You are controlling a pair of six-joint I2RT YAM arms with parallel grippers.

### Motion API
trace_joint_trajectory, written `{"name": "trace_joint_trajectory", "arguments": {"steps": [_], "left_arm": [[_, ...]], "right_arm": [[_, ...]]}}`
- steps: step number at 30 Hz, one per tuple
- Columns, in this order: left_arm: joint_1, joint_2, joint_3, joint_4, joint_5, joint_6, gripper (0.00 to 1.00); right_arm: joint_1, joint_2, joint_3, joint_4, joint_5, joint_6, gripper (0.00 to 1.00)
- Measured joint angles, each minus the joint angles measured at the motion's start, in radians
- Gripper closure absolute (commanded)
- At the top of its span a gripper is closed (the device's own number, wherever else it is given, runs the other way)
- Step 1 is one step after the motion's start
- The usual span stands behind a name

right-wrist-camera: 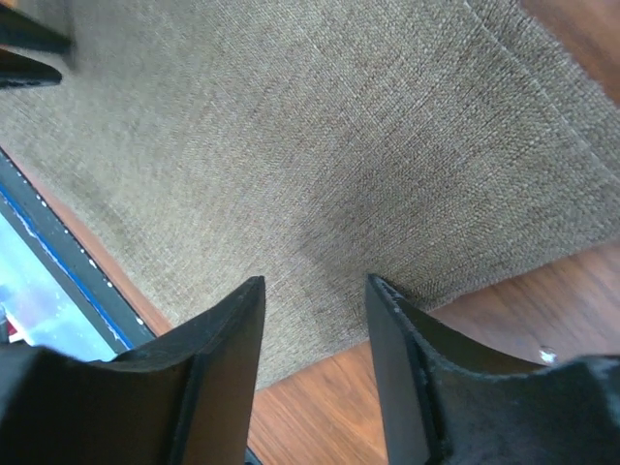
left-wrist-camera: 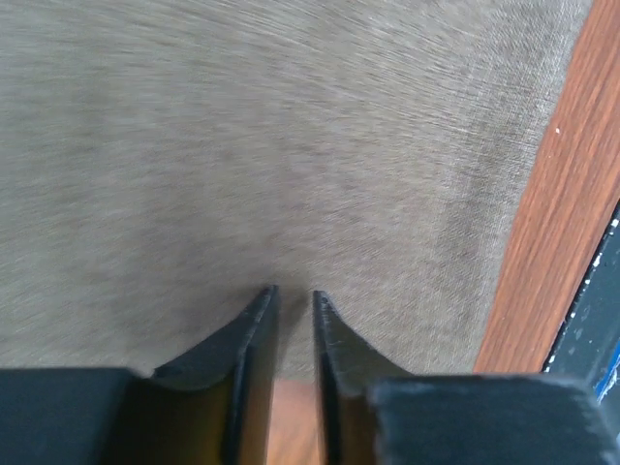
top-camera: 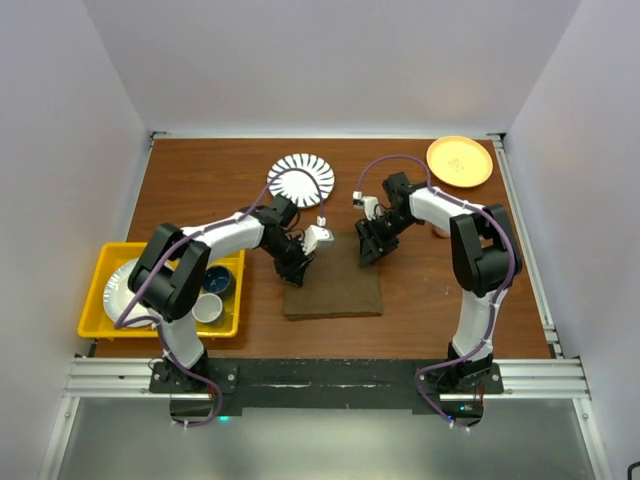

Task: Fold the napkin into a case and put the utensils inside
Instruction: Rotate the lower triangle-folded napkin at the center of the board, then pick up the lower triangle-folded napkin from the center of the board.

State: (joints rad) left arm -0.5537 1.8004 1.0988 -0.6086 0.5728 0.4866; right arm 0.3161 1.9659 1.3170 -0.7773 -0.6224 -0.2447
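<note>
Here's the dark olive-brown cloth napkin [top-camera: 335, 290], lying flat on the brown wooden bench [top-camera: 200, 180], squarely between the two arms. The left pincer [left-wrist-camera: 294, 293] is down low at the middle of the cloth's left edge, jaws parted just a sliver, with nothing between them. The right pincer [right-wrist-camera: 315, 281] hangs over the far right edge, jaws roughly half apart and also empty. Beyond the napkin sits a white plate with black stripes [top-camera: 300, 178], with a round orange plate [top-camera: 459, 160] far right and a yellow plastic tray [top-camera: 92, 300] at left.
</note>
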Motion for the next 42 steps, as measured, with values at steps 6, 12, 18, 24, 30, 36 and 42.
{"name": "trace_joint_trajectory", "arguments": {"steps": [6,12,18,24,30,36,42], "left_arm": [[0.136,-0.04,0.106,0.014,0.064,-0.016,0.4],[0.249,-0.073,0.177,0.129,0.056,-0.09,0.4],[0.284,-0.023,0.213,0.162,0.047,-0.143,0.41],[0.285,0.037,0.213,0.169,0.041,-0.182,0.41],[0.285,0.042,0.213,0.179,0.043,-0.2,0.41],[0.286,0.043,0.213,0.182,0.044,-0.212,0.41],[0.301,0.053,0.213,0.183,0.047,-0.226,0.41]], "right_arm": [[-0.038,-0.025,0.1,-0.022,-0.01,0.001,0.31],[-0.077,-0.029,0.156,0.004,0.037,0.005,0.27],[-0.082,0.051,0.207,0.031,0.064,0.019,0.27],[-0.091,0.128,0.223,0.053,0.067,0.05,0.26],[-0.121,0.172,0.26,0.067,0.003,0.081,0.39],[-0.148,0.206,0.267,0.077,-0.08,0.112,0.55],[-0.163,0.231,0.267,0.081,-0.125,0.143,0.72]]}}
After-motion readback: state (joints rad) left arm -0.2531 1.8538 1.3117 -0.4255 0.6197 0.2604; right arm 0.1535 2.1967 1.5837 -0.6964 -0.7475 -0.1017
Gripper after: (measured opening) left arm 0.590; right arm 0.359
